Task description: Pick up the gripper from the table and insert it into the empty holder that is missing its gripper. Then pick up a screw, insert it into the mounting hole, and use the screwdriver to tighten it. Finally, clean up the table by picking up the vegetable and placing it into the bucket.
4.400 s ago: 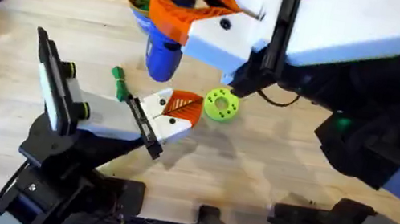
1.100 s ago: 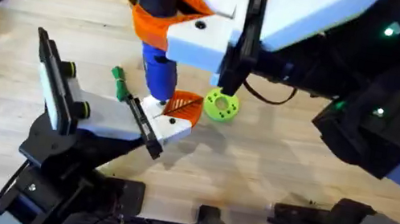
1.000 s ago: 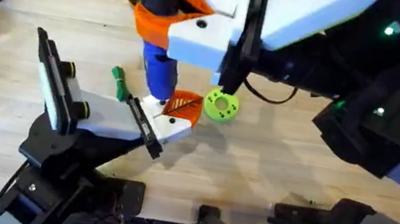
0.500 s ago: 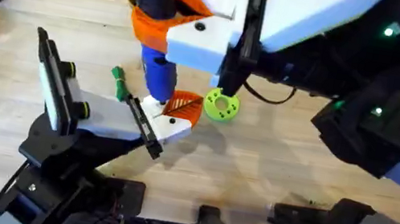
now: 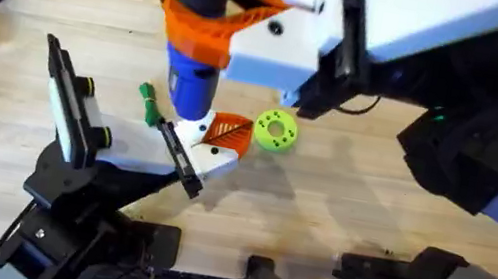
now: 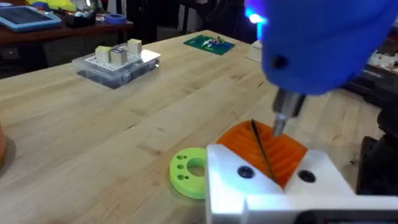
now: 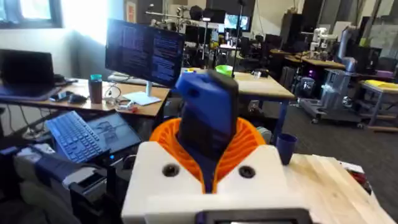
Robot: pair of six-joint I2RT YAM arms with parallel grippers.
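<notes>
Overhead: my right gripper (image 5: 210, 23) is clamped round the screwdriver (image 5: 189, 33), upright, tip over my left gripper (image 5: 214, 139). Left wrist: bit (image 6: 281, 118) just above my left gripper's orange fingers. Right wrist: orange pads (image 7: 245, 146) squeeze the blue barrel. I judge it heavy, stiff, smooth; grip mid-barrel. Left gripper: shut.
</notes>
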